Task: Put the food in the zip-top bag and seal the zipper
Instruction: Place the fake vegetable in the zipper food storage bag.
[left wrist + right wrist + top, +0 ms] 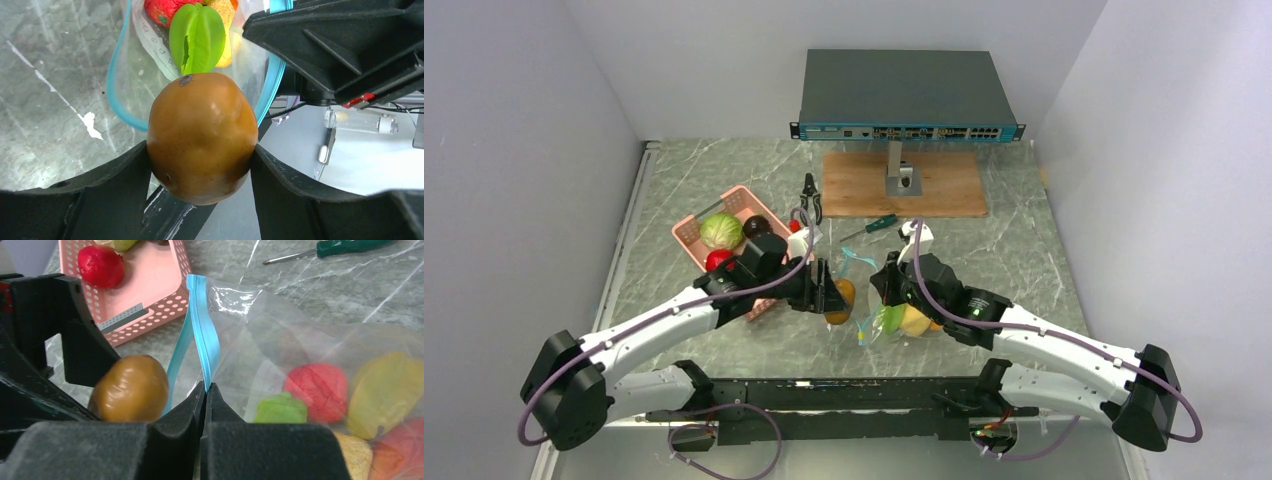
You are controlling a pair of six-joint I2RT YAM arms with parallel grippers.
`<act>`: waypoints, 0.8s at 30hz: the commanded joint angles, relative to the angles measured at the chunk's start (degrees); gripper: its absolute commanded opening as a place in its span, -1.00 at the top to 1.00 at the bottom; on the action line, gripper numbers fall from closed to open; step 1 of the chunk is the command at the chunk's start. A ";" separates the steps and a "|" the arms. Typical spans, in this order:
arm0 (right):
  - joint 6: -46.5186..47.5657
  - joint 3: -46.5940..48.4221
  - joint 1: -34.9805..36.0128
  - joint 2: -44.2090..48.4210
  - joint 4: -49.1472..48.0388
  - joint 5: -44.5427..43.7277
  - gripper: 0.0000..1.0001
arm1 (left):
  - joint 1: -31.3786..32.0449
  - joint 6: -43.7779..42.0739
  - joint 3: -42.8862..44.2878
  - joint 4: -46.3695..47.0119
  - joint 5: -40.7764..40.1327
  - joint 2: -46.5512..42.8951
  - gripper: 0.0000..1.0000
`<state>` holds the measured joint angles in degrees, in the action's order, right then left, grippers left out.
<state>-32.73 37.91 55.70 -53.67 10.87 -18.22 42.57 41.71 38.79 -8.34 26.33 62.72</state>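
My left gripper (832, 290) is shut on a brown round fruit (201, 136), also seen in the top view (843, 298) and the right wrist view (130, 388). It holds the fruit just outside the open mouth of the clear zip-top bag (310, 355). My right gripper (206, 386) is shut on the teal-blue zipper (202, 335) and holds the mouth up. The zipper loop (120, 75) gapes in the left wrist view. Inside the bag lie a green piece (196, 37), a red piece (316, 390) and yellow pieces (385, 390).
A pink basket (699, 232) at the left holds a cabbage (721, 231), a dark fruit (757, 226) and a red fruit (100, 265). A green-handled screwdriver (870, 226) lies behind the bag. A wooden board (904, 184) carries a network switch (906, 96) on a stand.
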 commanded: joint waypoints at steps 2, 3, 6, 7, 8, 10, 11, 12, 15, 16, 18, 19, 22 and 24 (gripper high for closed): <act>-0.36 0.61 0.18 1.75 -2.81 3.16 1.00 | 1.83 0.45 7.00 1.58 0.69 5.25 0.49; -0.46 0.15 0.19 2.54 -3.12 3.53 1.00 | 1.90 0.27 8.02 0.91 0.70 6.40 0.49; -0.03 -0.97 0.20 4.55 -4.37 4.76 1.00 | 2.02 -0.32 10.26 0.48 1.24 9.32 0.45; 0.29 -0.99 0.20 4.94 -4.57 5.16 1.00 | 2.01 -0.39 10.98 0.38 1.31 10.39 0.43; 0.44 -0.89 0.19 5.09 -4.43 5.36 1.00 | 2.03 -0.40 11.67 0.30 1.47 11.47 0.41; 0.28 -0.87 0.20 5.48 -4.01 4.87 1.00 | 2.11 -0.41 12.86 -0.03 1.75 13.70 0.32; 0.11 -0.97 0.14 5.74 -3.77 4.52 1.00 | 2.16 -0.34 13.29 -0.09 1.84 14.56 0.21; -0.02 -0.96 0.20 6.07 -3.45 4.31 1.00 | 2.21 -0.10 13.44 -0.08 1.82 15.04 0.06; -0.39 -0.97 0.20 7.34 -2.43 3.76 1.00 | 2.37 0.46 12.46 1.50 1.72 14.14 -0.32; -0.36 -0.98 0.20 7.60 -2.22 3.46 1.00 | 2.42 0.43 12.35 1.46 1.48 13.69 -0.39; -0.03 -1.07 0.15 7.77 -2.17 2.89 1.00 | 2.43 -0.53 13.08 -0.71 0.42 12.52 -0.50; 0.09 -0.97 0.19 7.54 -2.13 2.57 1.00 | 2.38 -1.23 13.33 -1.84 -0.32 11.79 -0.64; 0.47 -0.73 0.17 6.61 -2.08 2.22 1.00 | 2.40 -2.37 13.13 -4.42 -2.53 9.77 -0.99; 0.35 -0.68 0.19 6.11 -2.13 2.22 1.00 | 2.43 -2.37 12.43 -5.47 -3.99 8.53 -0.99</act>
<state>-32.56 36.80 55.66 -47.16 10.46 -14.94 44.69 40.88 50.09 -11.79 25.47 75.22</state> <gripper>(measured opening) 0.010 0.991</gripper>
